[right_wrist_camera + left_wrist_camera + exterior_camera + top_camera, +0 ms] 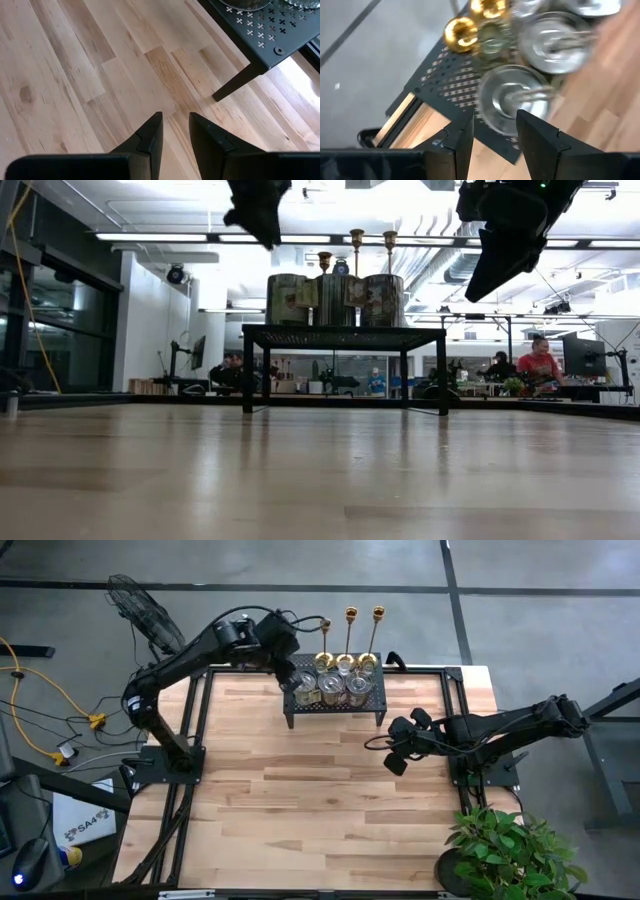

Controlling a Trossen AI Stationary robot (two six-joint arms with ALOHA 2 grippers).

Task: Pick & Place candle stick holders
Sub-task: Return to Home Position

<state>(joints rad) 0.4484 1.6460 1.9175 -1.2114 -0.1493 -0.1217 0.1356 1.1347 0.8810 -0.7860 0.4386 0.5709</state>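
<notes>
High view, upper centre: the left gripper hangs parted and empty over the black mesh stand's left end. The gold candle stick holders stand just to its right. The right gripper, likewise parted, waits centre-right.

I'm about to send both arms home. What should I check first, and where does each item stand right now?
1. Load, left gripper: open, empty. Ok.
2. Clearance: it hangs above the silver lidded canisters, with a gap visible in the low view. Ok.
3. Load, right gripper: open, empty, over the table. Ok.
4. Three gold holders upright at the back of the black stand. Ok.
5. Arms well apart from each other. Ok.
6. How firmly the gold holders sit on the mesh: cannot tell.
</notes>
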